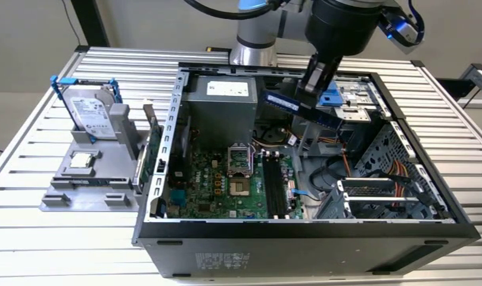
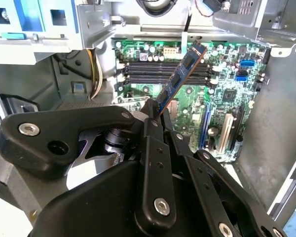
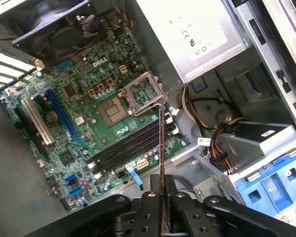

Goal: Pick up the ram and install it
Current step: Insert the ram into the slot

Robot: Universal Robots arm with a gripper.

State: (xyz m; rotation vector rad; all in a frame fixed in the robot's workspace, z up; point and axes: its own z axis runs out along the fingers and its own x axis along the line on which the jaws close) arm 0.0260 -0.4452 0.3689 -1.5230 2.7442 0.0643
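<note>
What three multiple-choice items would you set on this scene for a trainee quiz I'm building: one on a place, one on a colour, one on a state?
1. Where is the ram?
A. Beside the hard drive.
B. In the air over the open case.
C. Under the case.

2. What colour is the hard drive's frame?
A. Red.
B. Yellow.
C. Blue.

3. How is the gripper?
A. Shut on the ram.
B. Open and empty.
C. Shut on the hard drive.

Key: 1 B, the exterior view shows the ram held above the case's inside; 2 C, blue bars edge the hard drive; 3 A, the gripper pinches the ram in the second wrist view.
</note>
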